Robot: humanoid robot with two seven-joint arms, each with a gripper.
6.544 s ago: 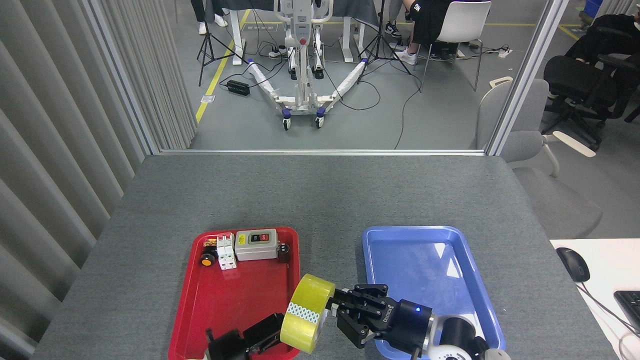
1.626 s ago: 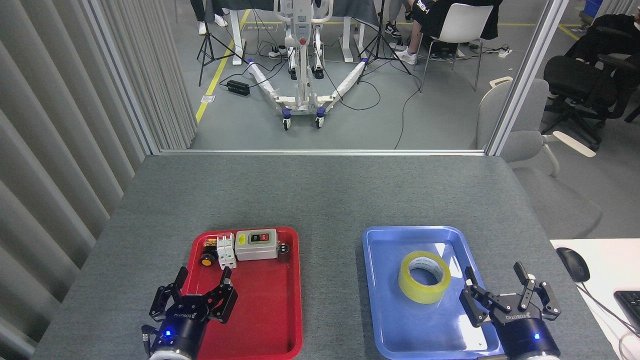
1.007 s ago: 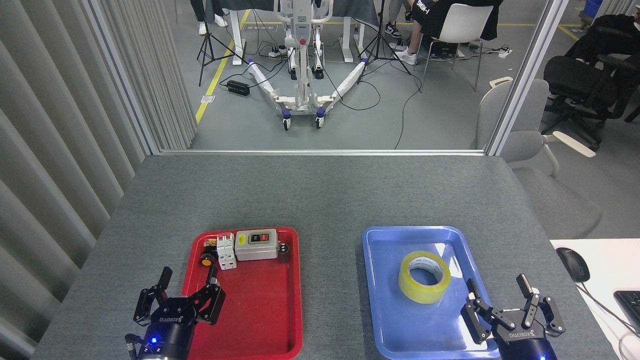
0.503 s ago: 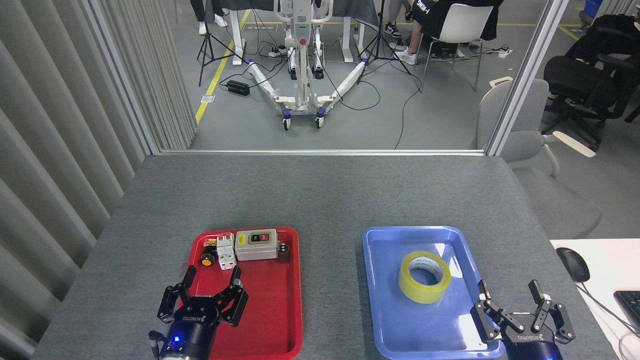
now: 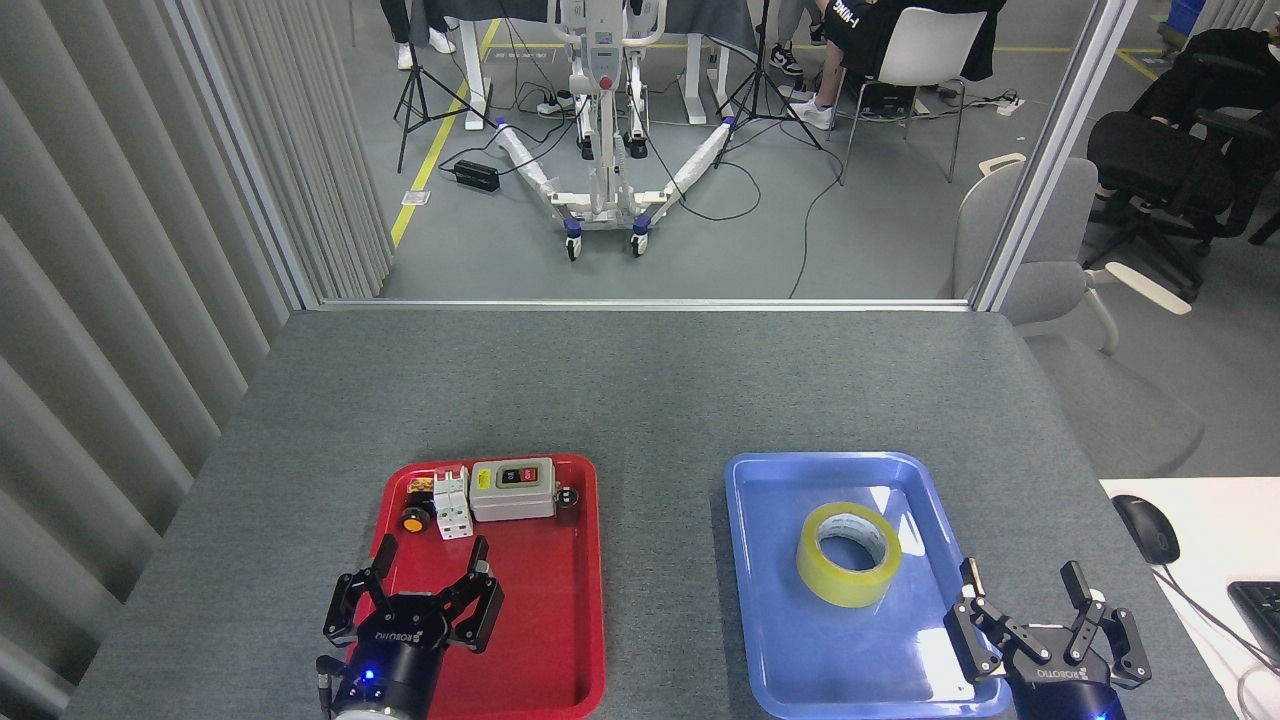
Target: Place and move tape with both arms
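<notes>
The tape [image 5: 848,553], a yellow roll with a white inner core, lies flat in the middle of the blue tray [image 5: 770,640]. My right gripper [image 5: 1023,581] is open, empty, over the tray's near right corner, a short way right of and nearer than the roll. Over the near left part of the red tray [image 5: 545,640] my left gripper [image 5: 430,558] stands open with nothing between its fingers. Both grippers are black with white lettering, and the left one shows a blue light.
At the far end of the red tray sit a grey switch box [image 5: 513,489], a white breaker [image 5: 452,502], an orange-capped button [image 5: 413,519] and a small dark part [image 5: 567,504]. A mouse [image 5: 1146,527] and keyboard corner [image 5: 1262,610] lie on a white desk at right.
Earlier the roll was held by the right gripper between the trays; it now lies in the blue tray with both grippers open. In the last half second both grippers shifted only slightly.
</notes>
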